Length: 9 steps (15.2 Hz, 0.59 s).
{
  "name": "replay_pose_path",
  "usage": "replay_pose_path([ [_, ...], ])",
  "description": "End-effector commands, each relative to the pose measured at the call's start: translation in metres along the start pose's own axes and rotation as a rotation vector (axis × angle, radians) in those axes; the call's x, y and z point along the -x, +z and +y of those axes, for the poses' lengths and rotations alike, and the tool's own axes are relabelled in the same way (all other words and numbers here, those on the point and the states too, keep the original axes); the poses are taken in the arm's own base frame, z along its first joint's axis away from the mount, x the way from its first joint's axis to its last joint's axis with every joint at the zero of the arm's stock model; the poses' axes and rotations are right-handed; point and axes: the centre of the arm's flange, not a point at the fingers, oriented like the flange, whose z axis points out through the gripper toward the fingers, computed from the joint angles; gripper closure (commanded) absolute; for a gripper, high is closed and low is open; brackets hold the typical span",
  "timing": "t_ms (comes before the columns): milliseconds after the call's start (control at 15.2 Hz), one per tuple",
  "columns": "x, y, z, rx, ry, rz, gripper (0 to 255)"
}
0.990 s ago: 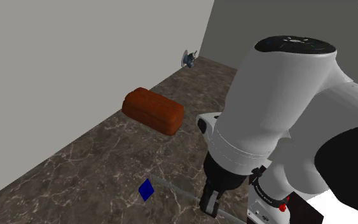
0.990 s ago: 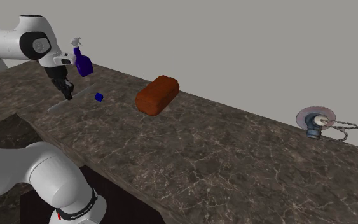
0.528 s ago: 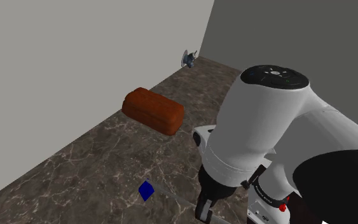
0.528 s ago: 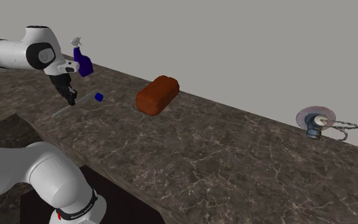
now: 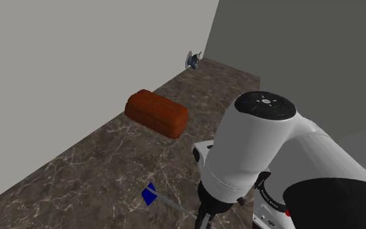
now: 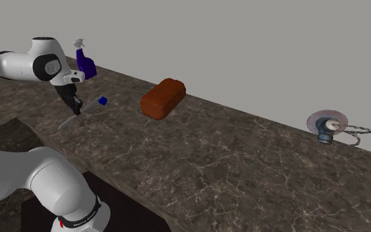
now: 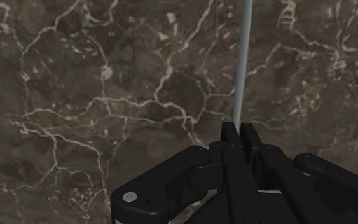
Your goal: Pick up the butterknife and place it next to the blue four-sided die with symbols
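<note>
Dark marble counter point(image 5: 97, 162) ran along a plain grey wall

White arm point(image 5: 259, 149) reached down over the counter's end nearest the stand, close to the front edge

Brown loaf point(image 5: 156, 113) sat mid-counter, near the wall edge, well apart from the arm

Blue-purple spray bottle point(image 6: 85, 66) stood at the wall edge, at the arm's end of the counter, upright

Round pinkish disc point(image 6: 325, 122) with a dark base and a wire loop sat at the opposite end, by the wall edge, well apart from everything else

Claw point(image 7: 238, 132) was narrow: both black fingers pinched the knife point(image 7: 243, 57) between them, gripping it near its middle, with the thin grey length running straight out ahead of the fingers over the marble. In the second exterior view the knife looked tilted, with its far end higher. Couldn't tell whether any part touched the counter

Knife was near the front edge at the arm's end of the counter, with its far end reaching the die point(image 5: 149, 194); touching or just beside, couldn't tell which

Die was small and blue, on the counter between the claw and the loaf, nearer the claw, with the bottle near it toward the wall edge
</note>
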Motion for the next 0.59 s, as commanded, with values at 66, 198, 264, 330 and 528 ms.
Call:
replay_pose_path([
  [66, -0.0007, 0.0019, 0.0002, 0.000, 0.000, 0.000, 255],
  [198, -0.0007, 0.0019, 0.0002, 0.000, 0.000, 0.000, 255],
  [264, -0.0007, 0.0019, 0.0002, 0.000, 0.000, 0.000, 255],
  [330, -0.0007, 0.0019, 0.0002, 0.000, 0.000, 0.000, 255],
  [528, -0.0007, 0.0019, 0.0001, 0.000, 0.000, 0.000, 0],
])
